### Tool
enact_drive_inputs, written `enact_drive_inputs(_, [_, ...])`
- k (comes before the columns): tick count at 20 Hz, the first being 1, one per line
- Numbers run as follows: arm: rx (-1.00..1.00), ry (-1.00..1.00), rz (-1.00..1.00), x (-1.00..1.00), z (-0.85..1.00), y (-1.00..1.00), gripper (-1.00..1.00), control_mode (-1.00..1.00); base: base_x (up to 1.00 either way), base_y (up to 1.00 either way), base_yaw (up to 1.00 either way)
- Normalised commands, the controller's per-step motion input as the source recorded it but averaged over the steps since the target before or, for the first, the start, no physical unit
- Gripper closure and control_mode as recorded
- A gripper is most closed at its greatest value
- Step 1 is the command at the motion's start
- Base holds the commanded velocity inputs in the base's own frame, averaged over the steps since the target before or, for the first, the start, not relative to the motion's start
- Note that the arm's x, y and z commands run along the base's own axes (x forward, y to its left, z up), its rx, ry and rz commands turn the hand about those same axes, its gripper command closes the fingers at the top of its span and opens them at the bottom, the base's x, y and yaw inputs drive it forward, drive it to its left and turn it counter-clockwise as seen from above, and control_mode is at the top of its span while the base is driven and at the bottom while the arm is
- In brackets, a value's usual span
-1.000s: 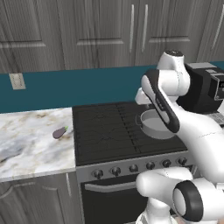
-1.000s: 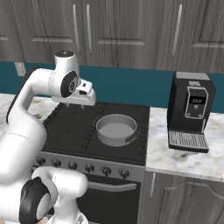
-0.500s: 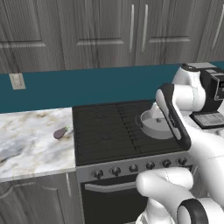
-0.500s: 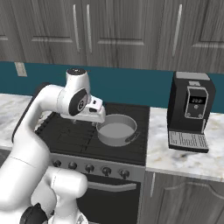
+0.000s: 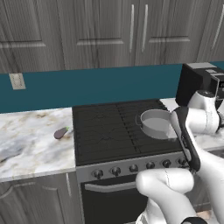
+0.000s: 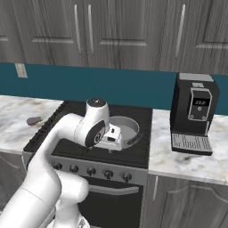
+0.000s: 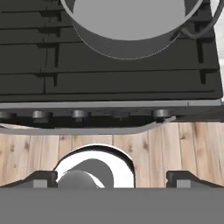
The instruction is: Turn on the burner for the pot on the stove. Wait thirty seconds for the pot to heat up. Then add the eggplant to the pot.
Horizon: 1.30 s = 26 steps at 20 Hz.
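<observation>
**Kitchen stock: cooktop, pot, eggplant**

Stove: black grated cooktop, grey steel front, row of dark knobs.
Coffee machine: black, on the right counter; display unreadable.
Pot: round, shallow, grey metal, loop handles, nothing inside; on the right grate.
Gripper: spread apart, grasping nothing, above the stove's front edge.
Eggplant: small, dark purple, on marble counter left of the stove.

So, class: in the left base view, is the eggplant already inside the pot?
No. The eggplant lies on the marble counter left of the stove, well apart from the pot.
</observation>
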Motion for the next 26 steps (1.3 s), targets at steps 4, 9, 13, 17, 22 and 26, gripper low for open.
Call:
enact_drive_inputs(4, [0.00, 0.00, 0.00, -0.30, -0.83, -0.66, -1.00, -1.00, 0.00, 0.00, 0.00])
enact_drive_inputs(9, [0.01, 0.00, 0.00, -0.13, -0.76, -0.43, -1.00, -1.00, 0.00, 0.00, 0.00])
enact_drive_inputs(13, [0.10, -0.14, 0.00, -0.11, -0.55, -0.37, -1.00, -1.00, 0.00, 0.00, 0.00])
enact_drive_inputs(17, [0.09, -0.33, 0.00, -0.02, -0.39, -0.24, -1.00, -1.00, 0.00, 0.00, 0.00])
enact_drive_inputs(22, [0.05, -0.41, 0.00, 0.00, -0.43, -0.16, -1.00, -1.00, 0.00, 0.00, 0.00])
enact_drive_inputs(26, [0.01, -0.45, 0.00, -0.01, -0.60, -0.09, -1.00, -1.00, 0.00, 0.00, 0.00])
